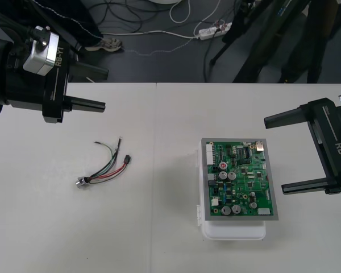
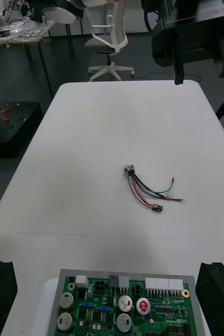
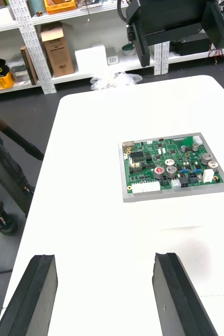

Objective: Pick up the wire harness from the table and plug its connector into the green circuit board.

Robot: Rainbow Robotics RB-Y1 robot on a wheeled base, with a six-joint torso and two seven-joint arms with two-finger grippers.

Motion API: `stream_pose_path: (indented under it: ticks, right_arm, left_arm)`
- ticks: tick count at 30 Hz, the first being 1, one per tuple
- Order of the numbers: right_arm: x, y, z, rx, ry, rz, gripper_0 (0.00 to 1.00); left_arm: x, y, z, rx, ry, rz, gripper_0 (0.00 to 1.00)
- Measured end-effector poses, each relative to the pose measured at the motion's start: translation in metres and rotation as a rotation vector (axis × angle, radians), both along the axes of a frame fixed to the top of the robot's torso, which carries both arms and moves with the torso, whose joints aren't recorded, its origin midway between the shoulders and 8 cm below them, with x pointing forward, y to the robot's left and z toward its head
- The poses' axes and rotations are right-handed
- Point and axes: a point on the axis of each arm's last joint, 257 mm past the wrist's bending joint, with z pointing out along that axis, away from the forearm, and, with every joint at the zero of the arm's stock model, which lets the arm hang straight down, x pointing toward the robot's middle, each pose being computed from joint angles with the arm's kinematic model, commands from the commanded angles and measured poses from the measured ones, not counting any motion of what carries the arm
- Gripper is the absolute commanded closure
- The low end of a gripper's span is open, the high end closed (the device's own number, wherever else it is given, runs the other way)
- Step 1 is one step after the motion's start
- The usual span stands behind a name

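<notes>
- Front view: the small wire harness of thin red, black and green wires [image 1: 105,168] lies loose on the plain light table [image 1: 159,244], well apart from the green circuit board [image 1: 238,179] on its white base [image 1: 233,232]. Its small black plug [image 1: 128,160] points toward the board, and its round metal socket [image 1: 79,182] is at the far end. The left gripper [image 1: 94,88] hangs beyond the harness and the right gripper [image 1: 287,153] is just beside the board. The left has its fingers about half open, the right wide apart, and both are empty.
- Right wrist view: seen from nearer the table, the wires fan out, with stray green and black ends reaching past the plug. A grasp on the bundle could likely snag those ends. It could also slide the light harness along instead of lifting it.
- Left wrist view: here the board's crowded edge row of small white and black connectors is seen from its harness side. A plug held tilted could miss its place or jam.
</notes>
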Motion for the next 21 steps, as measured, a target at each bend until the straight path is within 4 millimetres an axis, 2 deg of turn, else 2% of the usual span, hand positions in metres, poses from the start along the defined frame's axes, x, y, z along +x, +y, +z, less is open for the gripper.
stream_pose_path:
  ticks: [21]
  right_arm:
    - [0.0,0.0,0.0,0.0,0.0,0.0,0.0]
  left_arm:
    - [0.0,0.0,0.0,0.0,0.0,0.0,0.46]
